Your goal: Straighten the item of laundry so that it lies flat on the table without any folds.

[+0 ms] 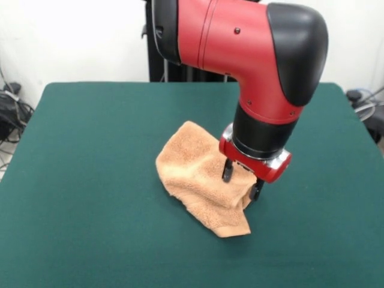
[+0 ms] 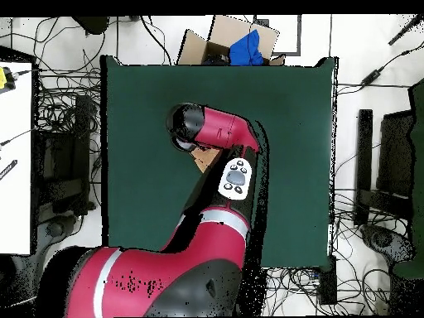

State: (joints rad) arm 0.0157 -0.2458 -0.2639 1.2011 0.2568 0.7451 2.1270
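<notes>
Front view: rumpled, folded towel [image 1: 201, 177] under the claw [image 1: 241, 180].

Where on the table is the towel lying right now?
In the front view the towel lies crumpled near the middle of the green table, slightly right of centre, under the gripper.

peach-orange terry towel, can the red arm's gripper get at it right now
Probably yes: the gripper is already down at the crumpled peach-orange terry towel, fingers straddling a fold, with nothing else on the dark green table.

A white wall [image 1: 72, 36] stands behind, and tangled black cables [image 2: 66, 79] and a cardboard box [image 2: 207, 45] litter the pale floor [image 2: 348, 108].
</notes>
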